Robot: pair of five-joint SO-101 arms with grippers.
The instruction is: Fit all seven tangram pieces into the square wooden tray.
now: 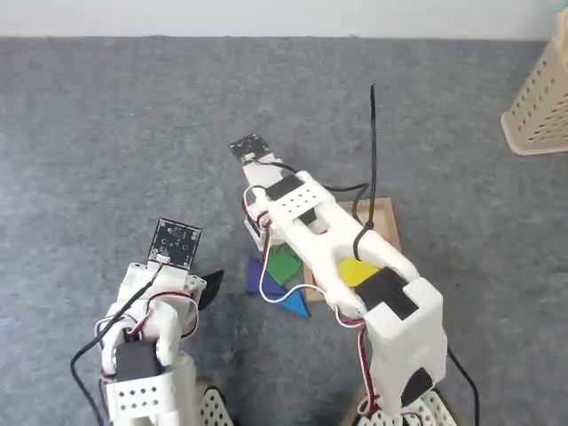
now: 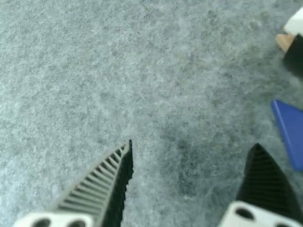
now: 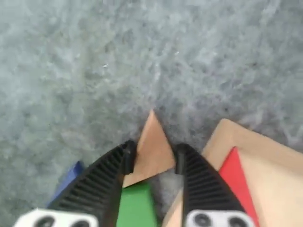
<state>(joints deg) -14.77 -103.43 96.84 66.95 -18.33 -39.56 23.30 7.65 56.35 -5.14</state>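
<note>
Between right gripper [image 3: 154, 158] fingers, not gripped: tan triangle [image 3: 151, 142], outside the wooden tray [image 3: 270, 156], just beside its corner, over grey carpet [image 3: 94, 56]. Touching the triangle's base: green piece [image 3: 136, 205]. Inside tray: red triangle [image 3: 239, 182]. Near, on gripper's far side from tray: blue piece [image 3: 68, 177]. Left gripper [image 2: 192, 144] spread wide, holding nothing, above carpet, apart from tray.
</note>
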